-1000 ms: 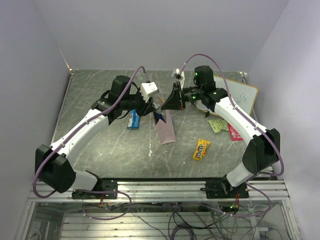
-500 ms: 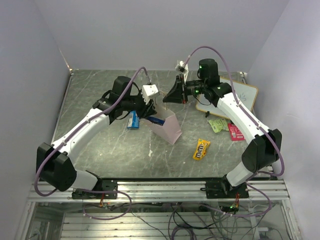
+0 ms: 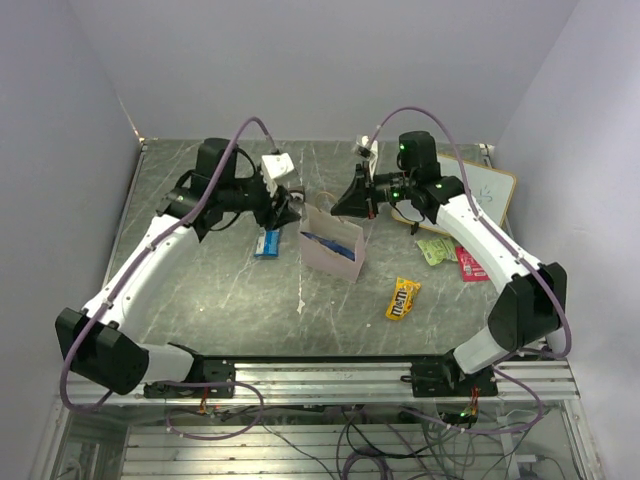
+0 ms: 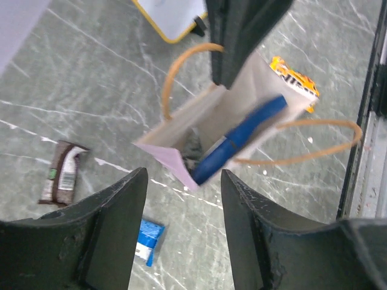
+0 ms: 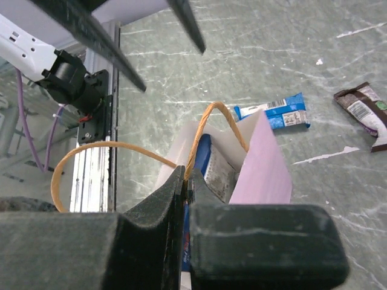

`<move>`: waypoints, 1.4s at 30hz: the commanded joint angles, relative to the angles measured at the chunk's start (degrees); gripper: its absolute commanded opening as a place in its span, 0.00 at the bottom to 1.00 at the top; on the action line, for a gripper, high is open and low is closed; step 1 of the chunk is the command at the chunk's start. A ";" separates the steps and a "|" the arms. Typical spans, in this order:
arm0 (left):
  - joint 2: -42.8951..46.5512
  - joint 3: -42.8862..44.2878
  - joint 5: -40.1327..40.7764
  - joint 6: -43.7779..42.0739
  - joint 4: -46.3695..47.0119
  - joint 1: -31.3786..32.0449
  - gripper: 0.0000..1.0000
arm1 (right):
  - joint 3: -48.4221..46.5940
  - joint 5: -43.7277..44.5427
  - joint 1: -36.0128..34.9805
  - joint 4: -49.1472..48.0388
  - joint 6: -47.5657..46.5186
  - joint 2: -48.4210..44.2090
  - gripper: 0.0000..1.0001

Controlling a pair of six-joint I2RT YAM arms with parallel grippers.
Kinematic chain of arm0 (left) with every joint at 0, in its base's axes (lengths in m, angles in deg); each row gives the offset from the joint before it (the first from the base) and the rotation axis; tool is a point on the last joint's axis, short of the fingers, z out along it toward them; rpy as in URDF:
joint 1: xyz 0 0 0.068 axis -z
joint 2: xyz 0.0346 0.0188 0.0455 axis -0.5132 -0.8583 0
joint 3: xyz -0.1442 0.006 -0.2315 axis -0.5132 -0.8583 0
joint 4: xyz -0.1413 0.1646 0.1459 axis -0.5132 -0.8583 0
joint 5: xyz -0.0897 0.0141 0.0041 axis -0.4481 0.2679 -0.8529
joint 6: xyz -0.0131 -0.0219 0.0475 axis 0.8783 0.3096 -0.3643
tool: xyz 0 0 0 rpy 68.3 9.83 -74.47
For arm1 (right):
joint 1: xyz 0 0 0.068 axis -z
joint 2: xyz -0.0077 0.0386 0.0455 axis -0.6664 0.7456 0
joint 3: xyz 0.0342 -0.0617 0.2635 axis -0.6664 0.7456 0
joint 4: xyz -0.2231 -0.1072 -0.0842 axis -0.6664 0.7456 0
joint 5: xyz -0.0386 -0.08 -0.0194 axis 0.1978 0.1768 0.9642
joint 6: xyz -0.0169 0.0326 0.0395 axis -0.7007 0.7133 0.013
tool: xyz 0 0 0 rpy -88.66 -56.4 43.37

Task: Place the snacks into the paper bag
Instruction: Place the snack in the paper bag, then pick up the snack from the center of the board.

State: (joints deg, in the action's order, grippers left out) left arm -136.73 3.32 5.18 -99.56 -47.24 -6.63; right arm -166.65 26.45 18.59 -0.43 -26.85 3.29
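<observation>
The pale paper bag [image 3: 334, 254] stands upright mid-table with its mouth open. My right gripper [image 3: 341, 206] is shut on one thin orange handle [image 5: 213, 130] above the bag [image 5: 266, 166]. Inside are the dark blue chip bag [image 4: 239, 139] and a silver-grey packet [image 5: 221, 175]. My left gripper [image 3: 284, 207] is open and empty, up and to the left of the bag [image 4: 208, 118]. The blue-white packet [image 3: 266, 242] lies left of the bag. The brown bar [image 4: 63, 172] lies beyond it. Yellow M&M's [image 3: 403, 298], a light green packet [image 3: 436, 250] and a pink-red packet [image 3: 469, 265] lie to the right.
A white scribbled board [image 3: 472, 188] with a yellow frame stands at the back right, behind the right arm. Walls close in the table on the left, back and right. A metal rail [image 3: 320, 375] runs along the near edge.
The bag was tilted and held between both grippers; it now stands upright. My left gripper has let go, opened and drawn back to the left. My right gripper still holds the handle.
</observation>
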 commanded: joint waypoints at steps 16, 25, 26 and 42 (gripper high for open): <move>-14.87 7.91 25.02 9.29 2.54 -5.35 0.72 | 4.52 -0.17 7.41 -8.47 7.62 -7.85 0.00; -27.32 10.38 27.23 2.91 9.27 -5.43 0.70 | 3.43 0.43 7.53 -7.60 7.78 -6.95 0.00; -28.82 10.39 27.78 2.57 10.52 -5.52 0.70 | 3.46 0.53 7.55 -7.78 8.01 -6.80 0.00; -48.62 22.26 28.40 2.86 10.17 -8.85 0.68 | 3.36 -0.33 7.56 -7.91 8.07 -4.79 0.00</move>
State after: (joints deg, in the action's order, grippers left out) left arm -182.52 21.48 33.99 -96.18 -37.18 -14.62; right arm -162.39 27.26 26.04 -6.74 -18.91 -2.07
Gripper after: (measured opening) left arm 0.680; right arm 0.015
